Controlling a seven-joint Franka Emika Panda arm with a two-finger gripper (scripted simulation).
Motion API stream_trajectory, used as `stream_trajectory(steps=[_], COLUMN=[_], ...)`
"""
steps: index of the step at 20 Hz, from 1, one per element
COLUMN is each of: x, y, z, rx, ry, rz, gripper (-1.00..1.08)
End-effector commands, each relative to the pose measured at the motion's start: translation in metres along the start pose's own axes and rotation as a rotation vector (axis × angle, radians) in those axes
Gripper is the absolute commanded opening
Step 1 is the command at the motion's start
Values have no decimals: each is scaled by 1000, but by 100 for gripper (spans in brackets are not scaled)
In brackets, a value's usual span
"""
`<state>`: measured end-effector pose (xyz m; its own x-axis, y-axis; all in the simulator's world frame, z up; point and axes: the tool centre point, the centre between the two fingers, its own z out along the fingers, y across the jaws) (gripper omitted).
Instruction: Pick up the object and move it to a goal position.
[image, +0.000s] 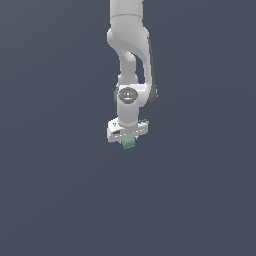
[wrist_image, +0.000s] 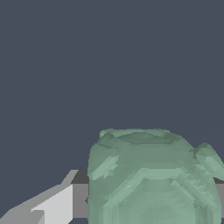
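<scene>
Object (image: 129, 143) first: from my console the small pale-green lump sits just below the center of the exterior view, tucked directly under the white gripper (image: 128, 141) and poking out only a little beneath it. In the wrist view the same green, bumpy thing (wrist_image: 153, 179) fills the lower right of the frame, pressed up close to the camera, with one light grey finger (wrist_image: 52, 205) visible at the lower left touching or nearly touching its side. I judge the jaws to be clenched on the object, since it hangs between them with nothing visibly beneath it, though the far finger is hidden behind the lump and I cannot see the contact there. The relation that matters for me now is that the object lies straight between the jaws, in line with the wrist; it looks about as wide as it is tall, so I read no clear long axis. The arm (image: 131, 60) comes down from the top center of the frame, nearly vertical. Around it I see only flat dark grey-blue background in both views; no marker for the goal shows, so I cannot tell which way the carry has to go. Nothing stands in the way in any direction that I can see. My one worry is the grip slipping on such a lumpy surface.
</scene>
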<state>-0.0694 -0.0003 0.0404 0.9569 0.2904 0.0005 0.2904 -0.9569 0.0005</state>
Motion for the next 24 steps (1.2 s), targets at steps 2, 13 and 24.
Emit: stream_trajectory(steps=[2,13,24], x=[1,30,94], y=[-1,-24,-73], z=[-1,-37,-113], rx=[0,0,0], ry=[0,0,0], rz=[0,0,0], gripper=[-100,-100,-100])
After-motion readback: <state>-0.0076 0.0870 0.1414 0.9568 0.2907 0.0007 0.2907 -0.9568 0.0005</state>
